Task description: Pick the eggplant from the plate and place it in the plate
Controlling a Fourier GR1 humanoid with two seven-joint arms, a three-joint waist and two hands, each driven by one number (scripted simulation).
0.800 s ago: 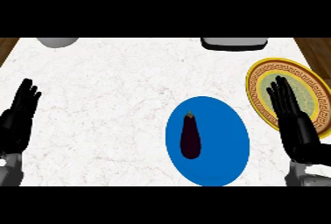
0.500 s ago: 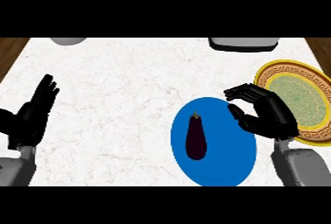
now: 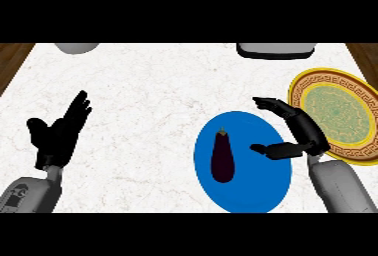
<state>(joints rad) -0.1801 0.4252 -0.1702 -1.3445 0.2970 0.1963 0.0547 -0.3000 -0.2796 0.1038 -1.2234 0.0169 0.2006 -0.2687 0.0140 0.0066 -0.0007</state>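
The eggplant (image 3: 223, 156) lies lengthwise on the blue plate (image 3: 255, 192) — just left of the right hand (image 3: 297, 134), which is unclenched, fingers and thumb spread toward it, not touching. The left hand (image 3: 59, 135) rests released at the view's left.

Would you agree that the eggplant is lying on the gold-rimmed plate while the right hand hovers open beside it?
Not quite: the head view shows the eggplant lying on the blue plate, not the gold-rimmed plate. The right hand does hover open beside it.
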